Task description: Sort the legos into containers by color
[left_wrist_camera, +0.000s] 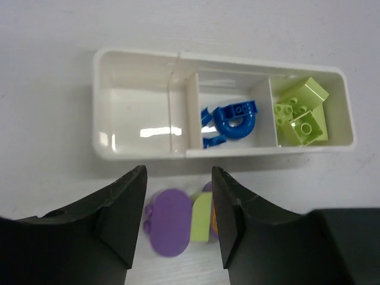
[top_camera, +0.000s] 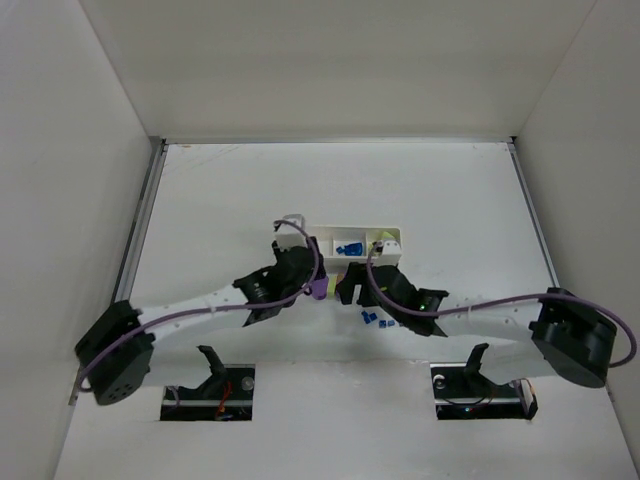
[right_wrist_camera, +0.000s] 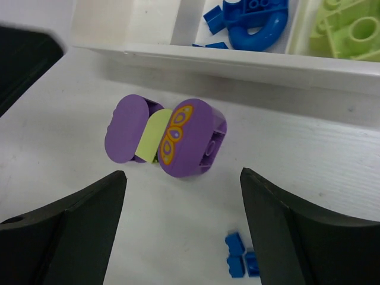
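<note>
The white tray (left_wrist_camera: 142, 155) has three containers: the left one is bare, the middle holds dark-blue legos (left_wrist_camera: 235, 120), and the right holds yellow-green blocks (left_wrist_camera: 301, 111). In front of it a purple piece (right_wrist_camera: 190, 138) stands on the table with a yellow-green slab (right_wrist_camera: 149, 136) clamped between its two rounded halves. My left gripper (left_wrist_camera: 178, 178) is open above it. My right gripper (right_wrist_camera: 184, 175) is wide open just short of it and holds nothing. Tiny blue bricks (right_wrist_camera: 240, 261) lie by its right finger.
In the top view the tray (top_camera: 340, 232) sits mid-table, with both grippers (top_camera: 318, 272) (top_camera: 350, 283) meeting just in front of it at the purple piece (top_camera: 319, 289). Loose blue bricks (top_camera: 375, 320) lie under the right arm. White walls enclose the table.
</note>
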Motion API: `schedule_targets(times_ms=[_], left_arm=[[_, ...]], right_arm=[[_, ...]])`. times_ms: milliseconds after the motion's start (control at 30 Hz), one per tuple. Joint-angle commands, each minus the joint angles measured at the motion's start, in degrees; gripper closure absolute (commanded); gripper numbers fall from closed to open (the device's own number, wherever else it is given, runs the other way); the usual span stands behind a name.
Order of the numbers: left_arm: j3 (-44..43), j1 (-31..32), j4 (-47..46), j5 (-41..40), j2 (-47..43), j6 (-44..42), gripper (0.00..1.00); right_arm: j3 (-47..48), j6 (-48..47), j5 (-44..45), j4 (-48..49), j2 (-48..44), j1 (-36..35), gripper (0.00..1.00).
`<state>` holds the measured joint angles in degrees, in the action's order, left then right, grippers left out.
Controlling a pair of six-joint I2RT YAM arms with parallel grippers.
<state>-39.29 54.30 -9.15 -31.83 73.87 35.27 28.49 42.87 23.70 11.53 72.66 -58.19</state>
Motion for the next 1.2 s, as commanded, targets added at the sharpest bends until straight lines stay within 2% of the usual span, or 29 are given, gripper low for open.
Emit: schedule_targets(times_ms=[0, 167, 400, 500, 600, 667, 767, 867, 1167], left_arm=[[8.6, 0.6, 2.8, -1.1, -9.9, 6.4, 0.54], [16.8, 1.2, 7.6, 0.4, -19.5, 12.7, 0.47], [21.0, 0.5, 5.7, 3.3, -22.1, 16.6, 0.41], [22.1, 0.3, 4.6, 4.1, -23.1, 17.3, 0.39], [22.9, 0.0, 4.0, 4.8, -24.3, 18.0, 0.38], [23.3, -0.3, 3.7, 5.2, -25.1, 18.3, 0.38], [23.9, -0.7, 3.3, 6.0, -26.0, 18.8, 0.36], [24.5, -1.6, 2.8, 7.1, -26.5, 19.7, 0.33], [27.2, -5.0, -0.9, 8.6, -23.9, 21.8, 0.32]], right_arm=[[4.7, 2.4, 1.4, 2.7, 4.8, -0.5, 0.14], [7.6, 4.6, 1.7, 0.6, 9.6, -1.2, 0.09], [11.0, 7.5, 0.6, -0.5, 15.5, -1.1, 0.09], [11.6, 9.6, 0.0, -0.2, 17.9, -0.7, 0.16], [11.5, 11.2, 0.2, 0.2, 19.2, -0.6, 0.31], [11.2, 11.9, 0.2, 0.9, 19.7, -0.7, 0.47], [9.8, 12.2, 1.2, 2.5, 18.9, -0.8, 0.59], [8.1, 12.2, 1.9, 4.5, 17.0, -0.8, 0.65], [4.6, 11.4, 1.6, 9.0, 12.9, -1.1, 0.7]])
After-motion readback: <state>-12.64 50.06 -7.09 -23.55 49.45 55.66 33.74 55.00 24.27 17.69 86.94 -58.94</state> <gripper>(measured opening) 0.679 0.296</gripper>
